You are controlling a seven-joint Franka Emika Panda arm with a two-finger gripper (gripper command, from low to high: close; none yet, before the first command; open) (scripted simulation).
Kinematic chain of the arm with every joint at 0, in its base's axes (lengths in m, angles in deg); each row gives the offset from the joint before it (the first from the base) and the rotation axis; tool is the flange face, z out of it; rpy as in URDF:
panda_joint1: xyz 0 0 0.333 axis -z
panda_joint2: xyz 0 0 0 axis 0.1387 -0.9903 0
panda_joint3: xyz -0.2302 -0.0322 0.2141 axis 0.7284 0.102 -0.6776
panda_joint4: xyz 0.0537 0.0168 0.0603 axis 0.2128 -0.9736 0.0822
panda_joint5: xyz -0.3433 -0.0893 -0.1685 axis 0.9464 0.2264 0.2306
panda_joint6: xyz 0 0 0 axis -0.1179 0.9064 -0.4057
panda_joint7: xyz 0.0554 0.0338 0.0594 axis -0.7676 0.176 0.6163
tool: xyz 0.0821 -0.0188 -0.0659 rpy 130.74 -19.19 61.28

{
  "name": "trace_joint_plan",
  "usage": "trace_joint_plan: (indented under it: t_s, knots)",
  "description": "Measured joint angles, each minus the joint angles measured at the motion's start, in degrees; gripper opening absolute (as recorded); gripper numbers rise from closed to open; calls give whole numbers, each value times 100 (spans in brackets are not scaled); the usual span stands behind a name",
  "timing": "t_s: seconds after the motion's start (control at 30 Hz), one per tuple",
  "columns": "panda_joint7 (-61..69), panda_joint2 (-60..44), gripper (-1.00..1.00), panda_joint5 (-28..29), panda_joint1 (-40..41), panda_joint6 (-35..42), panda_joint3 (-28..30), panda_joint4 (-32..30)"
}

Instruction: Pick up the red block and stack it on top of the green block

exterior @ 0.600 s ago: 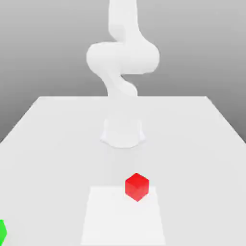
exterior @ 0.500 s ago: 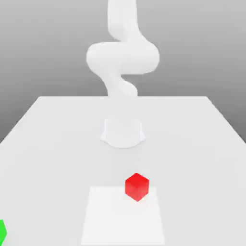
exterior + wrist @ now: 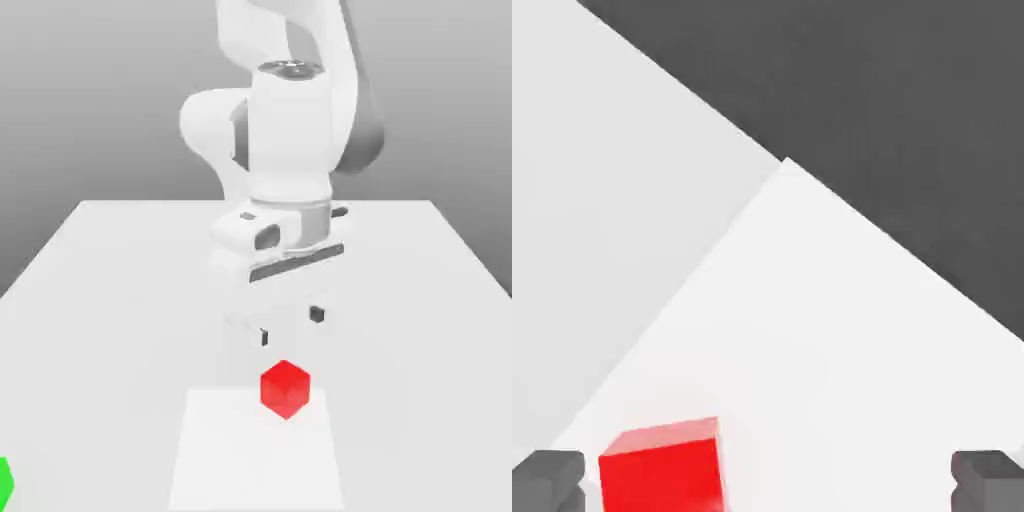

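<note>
Red is sitting just below my fingers (image 3: pixel 290 326): the red block (image 3: pixel 285 388) is resting on the pale desk (image 3: pixel 100 290), at the far edge of a lighter square patch (image 3: pixel 255 460), at about six o'clock from my fingertips in the exterior view. I am hanging above it with my fingers spread wide, gripping nothing, and not touching the cube. In the hand view the red block (image 3: pixel 664 466) is lying close beside one dark fingertip (image 3: pixel 547 480). The green block (image 3: pixel 5 482) is sitting well apart, at about eight o'clock from the red one.
</note>
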Motion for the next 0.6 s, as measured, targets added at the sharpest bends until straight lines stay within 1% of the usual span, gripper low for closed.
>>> trace_joint_plan:
  t_s: [0.07, 0.17, 0.2, 0.43, 0.6]
  knots:
    - [250, -559, 0, -211, -21, -450, -85, -17]
    - [463, -1224, 0, -465, 199, -1012, -359, 49]
    - [462, -1419, -100, -461, 293, -1179, -450, 74]
    - [464, -1461, -100, -461, 344, -1207, -499, 79]
    - [255, -572, -100, -169, 325, -445, -400, -47]
